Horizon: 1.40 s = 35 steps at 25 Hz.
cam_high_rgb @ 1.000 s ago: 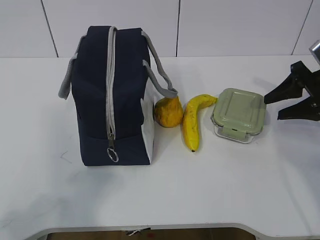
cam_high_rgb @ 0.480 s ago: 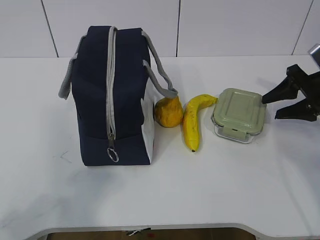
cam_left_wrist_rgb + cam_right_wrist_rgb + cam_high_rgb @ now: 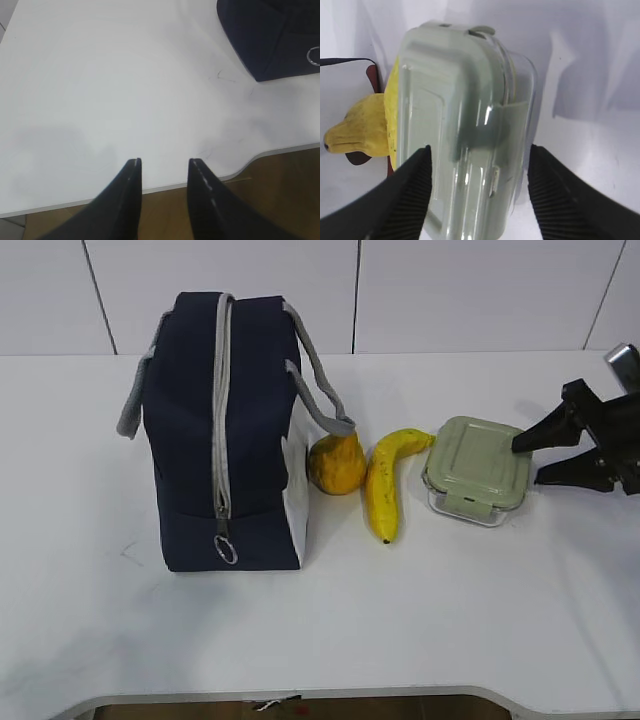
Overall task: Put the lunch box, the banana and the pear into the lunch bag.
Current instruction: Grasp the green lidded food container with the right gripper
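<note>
**Ana:** Right, so the right gripper point(image 3: 533, 460) stands wide open beside the lunch box point(image 3: 477, 469), reaching in at a downward slant from the worktop's right edge. From its wrist camera the box's side sits squarely between the two fingers, neither touching it, so nothing is held.

**Ben:** That suits a sideways grasp across the box's width, probably why the jaws are spread so far. Where are the fruits?

**Ana:** Lined up mid-worktop: the banana point(image 3: 386, 483) just left of the box, its stem end nearly touching it, then the pear point(image 3: 336, 464) against the lunch bag point(image 3: 220, 430). The bag stands toward the left edge, its zipper point(image 3: 221, 420) apparently closed.

**Ben:** And the left gripper point(image 3: 163, 172)?

**Ana:** Partly open and empty, hovering over the worktop's near edge, well apart from everything.
</note>
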### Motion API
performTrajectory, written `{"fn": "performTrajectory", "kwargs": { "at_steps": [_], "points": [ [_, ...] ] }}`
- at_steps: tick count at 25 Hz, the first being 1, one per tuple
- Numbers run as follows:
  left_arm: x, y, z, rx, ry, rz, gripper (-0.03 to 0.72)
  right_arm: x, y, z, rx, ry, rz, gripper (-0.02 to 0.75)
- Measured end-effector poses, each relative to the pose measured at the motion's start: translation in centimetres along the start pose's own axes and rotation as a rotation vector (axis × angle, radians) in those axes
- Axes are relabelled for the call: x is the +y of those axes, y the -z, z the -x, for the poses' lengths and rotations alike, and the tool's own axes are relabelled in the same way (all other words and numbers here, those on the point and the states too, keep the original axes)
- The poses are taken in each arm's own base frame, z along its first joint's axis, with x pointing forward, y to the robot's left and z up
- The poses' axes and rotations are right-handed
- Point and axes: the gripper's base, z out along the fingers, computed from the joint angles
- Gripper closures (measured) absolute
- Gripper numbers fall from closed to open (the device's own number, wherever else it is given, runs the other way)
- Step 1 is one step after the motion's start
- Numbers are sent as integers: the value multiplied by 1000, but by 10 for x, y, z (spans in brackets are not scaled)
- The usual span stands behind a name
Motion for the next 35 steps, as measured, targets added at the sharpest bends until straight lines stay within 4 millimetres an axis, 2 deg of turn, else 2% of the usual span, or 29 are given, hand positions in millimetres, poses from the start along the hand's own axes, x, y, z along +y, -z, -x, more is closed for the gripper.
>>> {"fn": "performTrajectory", "kwargs": {
  "at_steps": [10,25,35],
  "points": [
    [0,0,0,0,2,0,447,-3,-16,-1,5,-60,55,244],
    [0,0,0,0,3,0,447,-10,-24,-3,26,-68,53,244],
    [0,0,0,0,4,0,447,-5,-31,-4,32,-71,68,244]
  ]
}}
